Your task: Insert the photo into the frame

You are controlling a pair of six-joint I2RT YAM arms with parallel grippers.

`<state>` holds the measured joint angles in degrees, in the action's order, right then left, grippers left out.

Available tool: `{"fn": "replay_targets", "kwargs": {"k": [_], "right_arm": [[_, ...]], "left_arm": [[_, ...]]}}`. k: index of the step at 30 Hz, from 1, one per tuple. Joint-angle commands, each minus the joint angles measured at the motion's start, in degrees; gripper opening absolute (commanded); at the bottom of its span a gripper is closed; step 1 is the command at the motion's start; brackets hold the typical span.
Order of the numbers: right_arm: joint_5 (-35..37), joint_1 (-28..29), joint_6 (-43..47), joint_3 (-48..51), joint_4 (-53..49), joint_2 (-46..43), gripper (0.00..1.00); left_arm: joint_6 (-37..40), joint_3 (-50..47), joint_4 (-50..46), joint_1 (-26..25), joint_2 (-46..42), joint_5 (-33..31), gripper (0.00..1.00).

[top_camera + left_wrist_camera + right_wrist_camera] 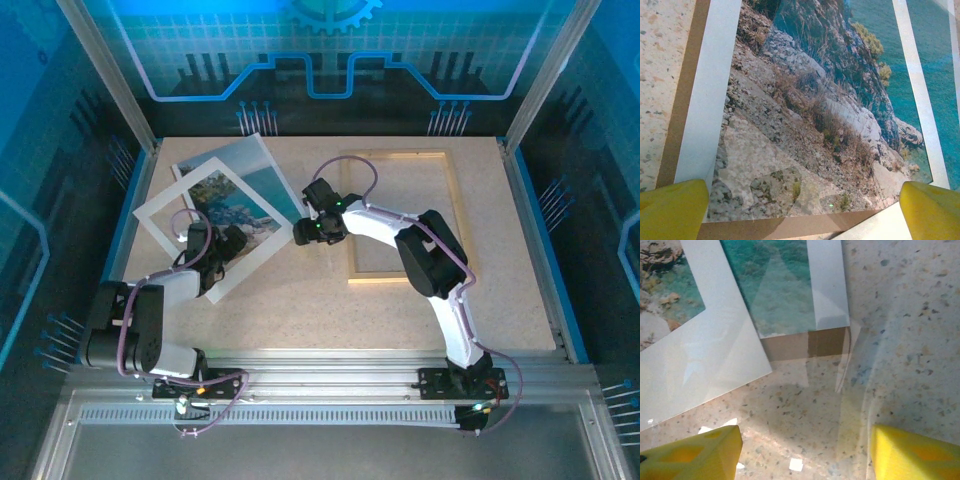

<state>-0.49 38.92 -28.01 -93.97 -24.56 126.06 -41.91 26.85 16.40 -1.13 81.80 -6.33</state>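
The photo [228,207], a coast print of grey rocks and turquoise sea, lies flat at the table's left in a skewed stack. A white mat [152,216] and a brown backing board [790,226] lie with it. The frame [458,215], thin pale wooden rails, lies flat to the right, with bare table inside it. My left gripper [220,250] hangs open over the photo's [805,115] near edge, yellow fingertips [672,210] wide apart. My right gripper [306,230] is open above a clear sheet on the table beside the stack's right corner, between the photo [780,290] and the frame, holding nothing.
Small white scraps [796,465] lie on the speckled tabletop under my right gripper [802,455]. The mat's corner [700,365] and the board's brown edge [805,345] lie just ahead of it. Blue side rails [118,235] and metal posts border the table.
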Motion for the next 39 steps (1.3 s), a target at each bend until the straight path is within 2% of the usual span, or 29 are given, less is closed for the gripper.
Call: {"fn": "replay_targets", "kwargs": {"k": [1,7,20,26,31,39], "right_arm": [[-6.0,2.6,-0.8,0.9,1.1,-4.0,0.69],[-8.5,1.3,-1.9,3.9,2.0,-7.7,0.7],[-17.2,-3.3,-7.9,11.2,12.5,-10.5,0.7],[-24.1,-6.0,-12.9,16.4,23.6,-11.7,0.73],[-27.0,-7.3,-17.1,20.4,31.8,-12.0,0.77],[-32.0,-8.3,-24.1,25.7,46.1,-12.5,0.77]], "left_arm": [[-0.5,-0.1,-1.6,0.1,2.6,4.7,0.99],[-0.5,0.0,-1.8,0.1,2.7,4.7,0.99],[-0.5,0.0,-2.0,0.1,2.6,4.7,0.99],[-0.6,-0.1,-2.0,0.1,2.5,4.6,0.99],[-0.6,0.0,-2.1,0.1,2.6,4.7,0.99],[-0.6,0.0,-2.1,0.1,2.7,4.7,0.99]]}}
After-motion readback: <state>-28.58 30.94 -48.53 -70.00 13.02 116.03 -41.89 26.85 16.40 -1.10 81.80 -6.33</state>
